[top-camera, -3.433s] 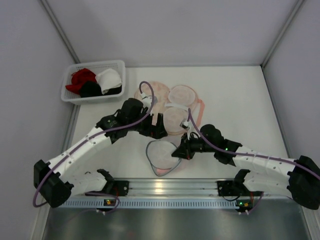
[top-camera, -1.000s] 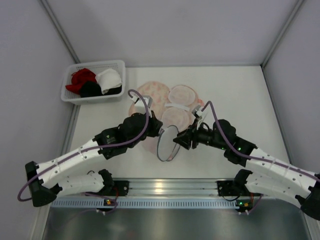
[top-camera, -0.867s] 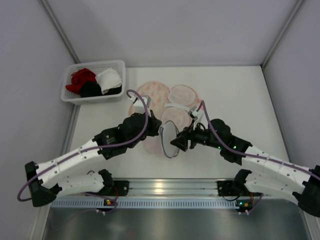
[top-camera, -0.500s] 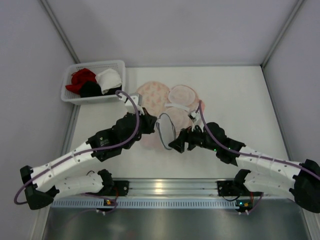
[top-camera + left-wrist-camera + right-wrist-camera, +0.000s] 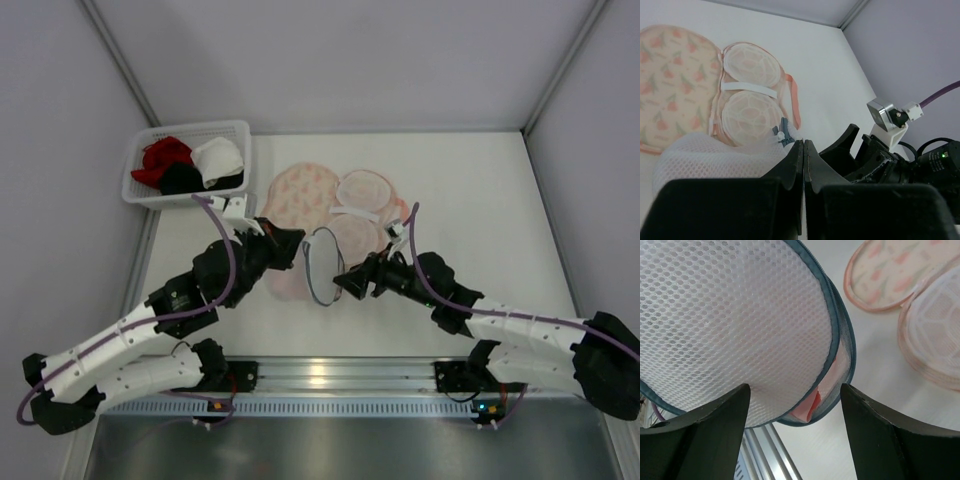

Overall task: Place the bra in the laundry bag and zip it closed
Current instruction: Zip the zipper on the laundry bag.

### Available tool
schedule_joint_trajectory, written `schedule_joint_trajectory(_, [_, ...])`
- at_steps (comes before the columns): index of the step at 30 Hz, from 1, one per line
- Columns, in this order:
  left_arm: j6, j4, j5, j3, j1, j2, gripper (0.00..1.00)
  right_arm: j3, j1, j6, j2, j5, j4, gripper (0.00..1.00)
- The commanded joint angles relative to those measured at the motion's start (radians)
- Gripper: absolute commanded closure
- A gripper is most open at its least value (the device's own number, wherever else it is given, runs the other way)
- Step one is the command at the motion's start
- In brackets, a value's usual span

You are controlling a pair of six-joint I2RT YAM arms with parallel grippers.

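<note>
A white mesh laundry bag [image 5: 322, 265] is held up over mid tabletop [image 5: 480, 200]. The pink bra [image 5: 812, 407] shows inside through its unclosed zip. The left hand [image 5: 293, 241] pinches its rim, the right hand [image 5: 342, 283] is spread around it. Zipping remains.

The white table [image 5: 480, 200] carries a white basket [image 5: 165, 200] at upper left. A peach floral laundry bag [image 5: 300, 195] lies at centre.
</note>
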Motion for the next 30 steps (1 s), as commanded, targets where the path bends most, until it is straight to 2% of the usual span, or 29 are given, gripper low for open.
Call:
schedule_joint_trajectory(1, [0.018,0.079,0.022,0.003,-0.002,-0.021,1.00,0.014,-0.003,-0.015,0.034,-0.042,0.191,0.27])
schedule_joint_trajectory(6, [0.025,0.081,0.048,0.007,0.000,-0.024,1.00,-0.011,-0.007,0.011,0.087,-0.088,0.329,0.25])
schedule_joint_trajectory(12, [0.029,0.101,0.057,0.006,0.000,-0.031,1.00,-0.006,-0.007,0.021,0.123,-0.094,0.373,0.23])
schedule_joint_trajectory(18, [0.037,0.130,0.090,0.003,-0.002,-0.039,1.00,-0.029,-0.010,0.021,0.162,-0.096,0.462,0.10])
schedule_joint_trajectory(25, [0.015,0.139,0.110,0.006,0.000,-0.057,1.00,-0.038,-0.015,0.036,0.227,-0.140,0.626,0.02])
schedule_joint_trajectory(30, [-0.009,0.148,0.116,-0.002,0.000,-0.061,1.00,-0.048,-0.021,0.031,0.259,-0.154,0.751,0.01])
